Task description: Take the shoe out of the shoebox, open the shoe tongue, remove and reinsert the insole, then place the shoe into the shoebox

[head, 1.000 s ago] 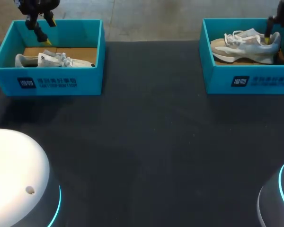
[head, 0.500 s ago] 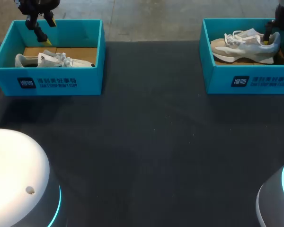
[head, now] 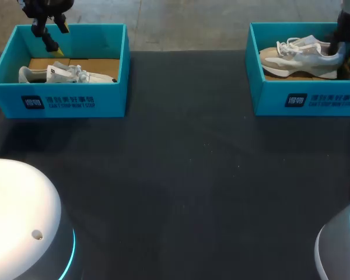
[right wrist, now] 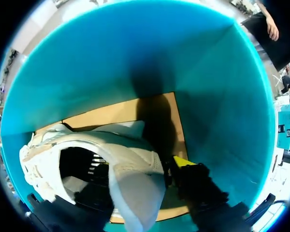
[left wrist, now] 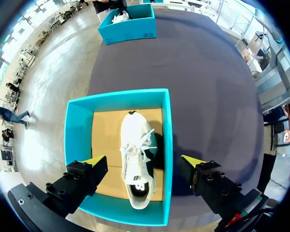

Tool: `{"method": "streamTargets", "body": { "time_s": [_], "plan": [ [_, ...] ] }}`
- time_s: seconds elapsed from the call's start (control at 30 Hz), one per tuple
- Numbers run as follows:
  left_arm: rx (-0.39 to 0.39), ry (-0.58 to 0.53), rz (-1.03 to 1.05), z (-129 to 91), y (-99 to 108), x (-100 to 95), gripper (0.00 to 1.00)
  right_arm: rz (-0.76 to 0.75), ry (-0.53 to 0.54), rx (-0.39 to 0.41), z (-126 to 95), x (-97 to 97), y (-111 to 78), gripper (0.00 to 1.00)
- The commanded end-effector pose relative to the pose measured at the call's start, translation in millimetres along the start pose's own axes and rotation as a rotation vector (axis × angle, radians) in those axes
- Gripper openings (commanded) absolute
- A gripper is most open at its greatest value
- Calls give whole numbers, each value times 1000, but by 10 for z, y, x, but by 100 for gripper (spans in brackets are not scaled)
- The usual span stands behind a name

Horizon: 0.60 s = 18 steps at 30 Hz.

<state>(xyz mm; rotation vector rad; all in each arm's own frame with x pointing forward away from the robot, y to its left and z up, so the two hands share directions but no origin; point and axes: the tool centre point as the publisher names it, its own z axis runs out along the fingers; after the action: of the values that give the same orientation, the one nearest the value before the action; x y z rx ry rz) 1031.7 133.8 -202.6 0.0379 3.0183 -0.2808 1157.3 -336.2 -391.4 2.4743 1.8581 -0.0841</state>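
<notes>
A white and beige shoe (head: 300,58) lies in the right teal shoebox (head: 306,100). My right gripper (head: 337,44) is down in this box at the shoe's heel. In the right wrist view the right gripper (right wrist: 135,169) straddles the white heel (right wrist: 135,157), one finger inside the shoe's opening and the yellow-tipped finger (right wrist: 183,162) outside, closing on it. A second white shoe (head: 64,74) lies in the left shoebox (head: 64,102). My left gripper (head: 55,38) hangs open above this box; in the left wrist view the left gripper (left wrist: 145,162) is high over that shoe (left wrist: 135,159).
Both boxes stand at the table's far edge, one at each side, with brown card bottoms (left wrist: 106,135). Dark tabletop (head: 181,175) stretches between and in front of them. The rounded arm bases (head: 17,216) sit at the near corners.
My right gripper has sunk lower at the heel of the right shoe and its fingers are closing on it. The left arm has kept still.
</notes>
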Motion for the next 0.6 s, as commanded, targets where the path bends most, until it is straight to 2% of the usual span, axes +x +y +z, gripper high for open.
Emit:
{"method": "streamTargets", "body": {
  "time_s": [0.03,0.1,0.13,0.3,0.6],
  "plan": [
    [0,-2,2,6,4,6,100,2,-12,74,50,14,52,31],
    [0,-2,2,6,4,6,100,8,-19,77,73,3,42,14],
    [0,-2,2,6,4,6,100,11,-24,78,81,-3,40,0],
    [0,-2,2,6,4,6,100,15,-42,65,41,-39,13,0],
    [0,-2,2,6,4,6,100,-39,-86,32,-314,-109,-117,0]
  ]
}}
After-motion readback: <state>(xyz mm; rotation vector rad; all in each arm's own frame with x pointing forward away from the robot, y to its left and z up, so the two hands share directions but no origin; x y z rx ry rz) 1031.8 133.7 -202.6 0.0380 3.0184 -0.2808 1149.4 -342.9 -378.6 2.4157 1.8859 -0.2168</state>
